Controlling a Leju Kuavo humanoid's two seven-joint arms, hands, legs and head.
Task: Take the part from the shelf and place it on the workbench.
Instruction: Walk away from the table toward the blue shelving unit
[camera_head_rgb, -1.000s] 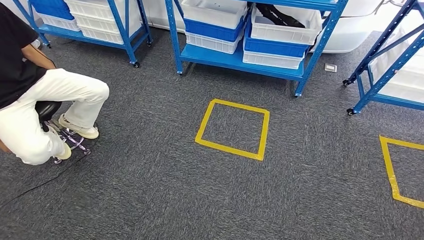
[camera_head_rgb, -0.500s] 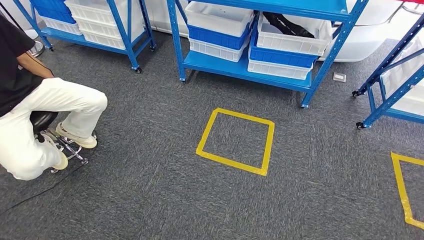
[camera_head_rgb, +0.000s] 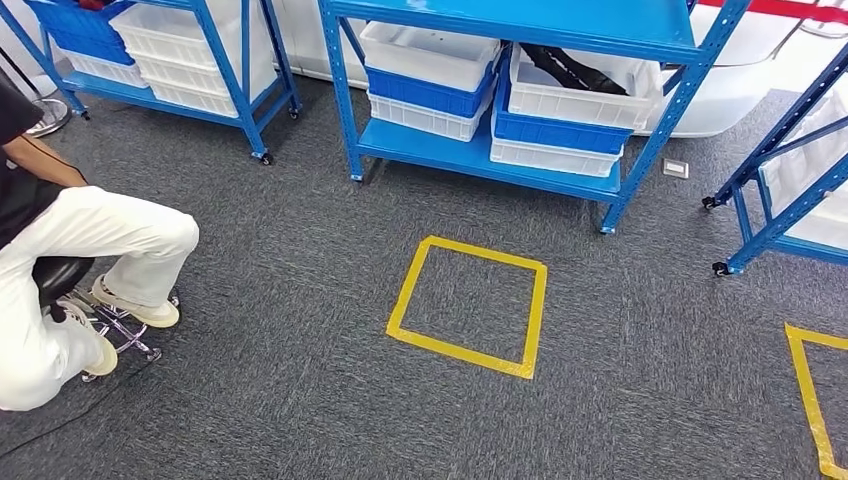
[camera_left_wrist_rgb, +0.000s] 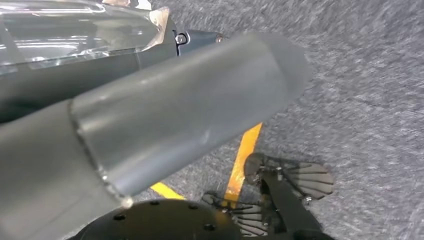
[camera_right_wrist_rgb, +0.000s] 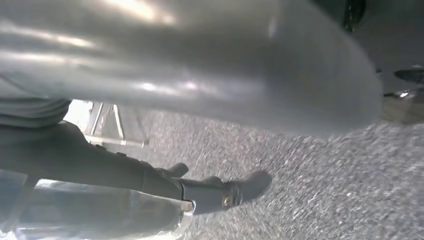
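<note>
The blue metal shelf (camera_head_rgb: 470, 160) stands straight ahead in the head view, its low board carrying white and blue bins. One white bin (camera_head_rgb: 600, 100) on the right holds a long dark part (camera_head_rgb: 560, 65). My left hand (camera_left_wrist_rgb: 165, 115) hangs over the grey carpet, thick grey thumb and a dark finger stretched out, gripping nothing. My right hand (camera_right_wrist_rgb: 190, 65) hangs the same way above the carpet, its dark fingers (camera_right_wrist_rgb: 210, 192) extended and holding nothing. A glossy clear surface lies along the fingers in both wrist views.
A yellow tape square (camera_head_rgb: 455, 352) marks the carpet in front of the shelf. A person (camera_head_rgb: 70, 250) in white trousers sits on a stool (camera_head_rgb: 115, 325) at the left. More blue racks stand at the far left (camera_head_rgb: 245, 85) and right (camera_head_rgb: 775, 215). Another tape mark (camera_head_rgb: 812, 400) lies at the right.
The whole head picture has shifted: the camera moved, the shelf now shows more of its upper board and the tape square sits lower. The seated person stays in place.
</note>
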